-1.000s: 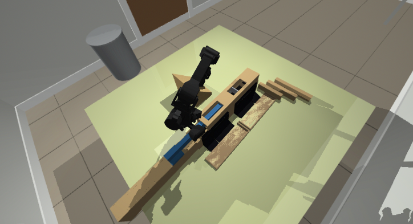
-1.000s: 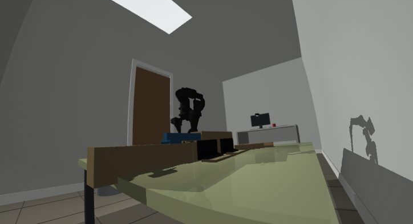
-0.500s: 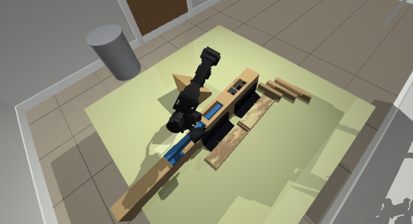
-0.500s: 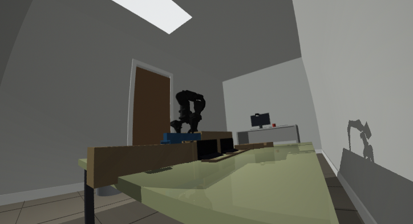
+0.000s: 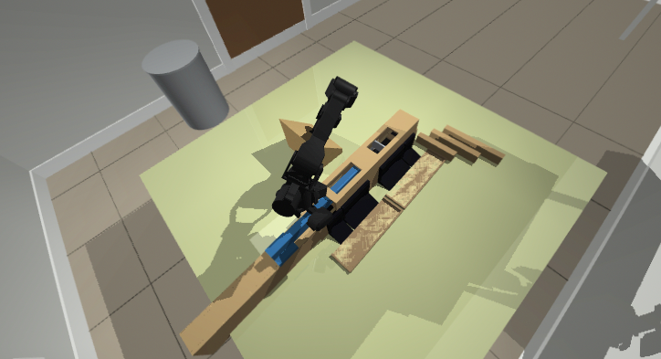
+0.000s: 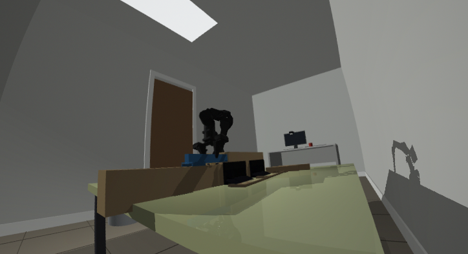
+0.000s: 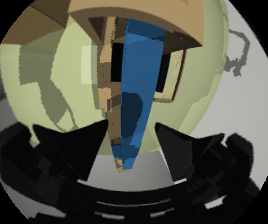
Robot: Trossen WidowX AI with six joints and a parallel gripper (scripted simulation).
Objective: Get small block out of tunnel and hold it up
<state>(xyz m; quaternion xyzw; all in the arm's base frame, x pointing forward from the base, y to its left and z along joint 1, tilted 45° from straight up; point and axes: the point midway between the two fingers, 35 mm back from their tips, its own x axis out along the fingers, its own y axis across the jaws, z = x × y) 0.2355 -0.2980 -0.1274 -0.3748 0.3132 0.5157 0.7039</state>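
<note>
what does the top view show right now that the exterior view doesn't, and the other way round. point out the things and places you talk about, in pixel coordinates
Only the top view: two openings in the tan wooden tunnel's roof, the nearer one showing blue inside, and a tan pointed wedge (image 5: 292,138) beside the arm.

Only the exterior view: a dark monitor (image 6: 295,138) and a small red cup-like object (image 6: 310,144) on a far desk.

Both: the black robot arm (image 5: 308,157) (image 6: 208,130), the tan wooden tunnel (image 5: 401,117) (image 6: 250,156), and the blue handle piece (image 5: 282,246) (image 6: 192,158).

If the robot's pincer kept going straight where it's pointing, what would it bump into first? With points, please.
Probably the blue handle (image 5: 288,240) (image 6: 204,158) (image 7: 141,75) sticking out of the wooden tunnel (image 5: 401,120) (image 6: 245,156) (image 7: 150,9). The open pincer (image 7: 132,123) seems to straddle it, so its fingers might slip past. How deep they'd go is hard to tell.
</note>
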